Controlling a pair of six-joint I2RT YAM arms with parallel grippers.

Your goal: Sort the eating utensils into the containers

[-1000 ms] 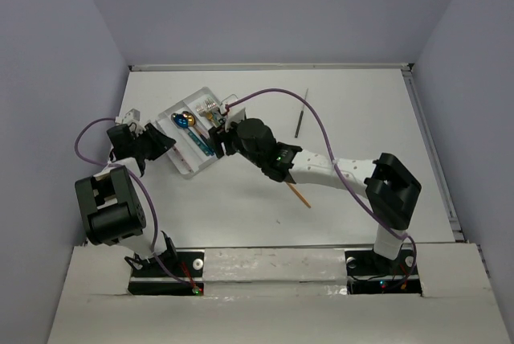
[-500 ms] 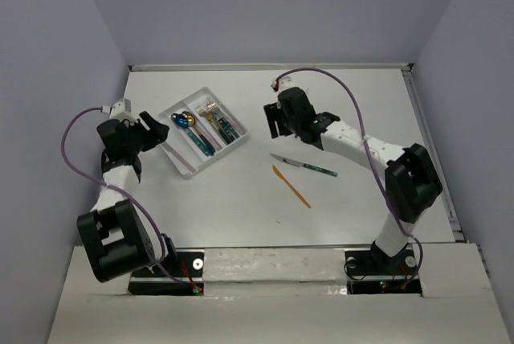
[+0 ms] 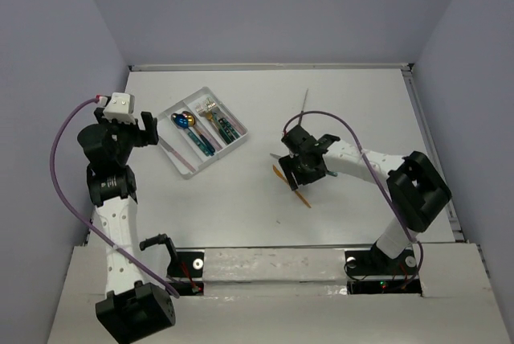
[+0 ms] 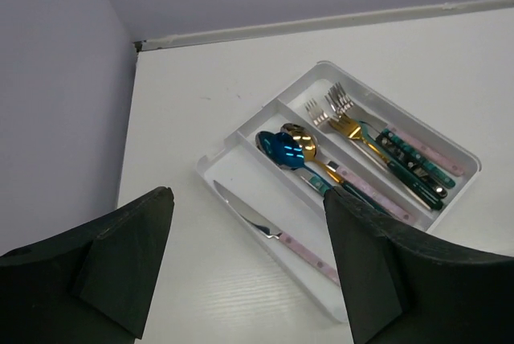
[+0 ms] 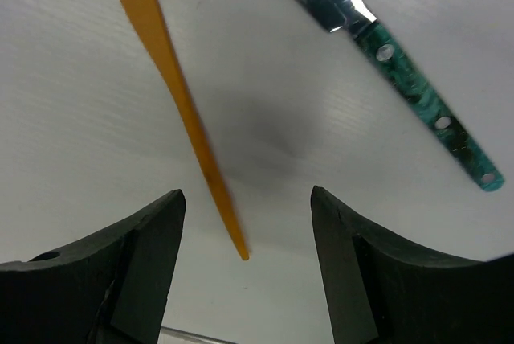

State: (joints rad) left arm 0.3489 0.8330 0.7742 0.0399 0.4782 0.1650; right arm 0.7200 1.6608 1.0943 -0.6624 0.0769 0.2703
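Jaws wide both sides, right arm low over orange utensil, left arm upright

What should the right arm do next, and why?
Probably lower the right gripper and close on the orange utensil. Its jaws stand open and empty above the table, the orange piece's thin end lies loose between them, and the teal-handled knife lies off to one side, apart.

bench white. tray clear, whitish. orange knife all orange. teal-handled knife: marbled teal, pale dots, silver blade. blue spoon, gold spoon, both shiny.
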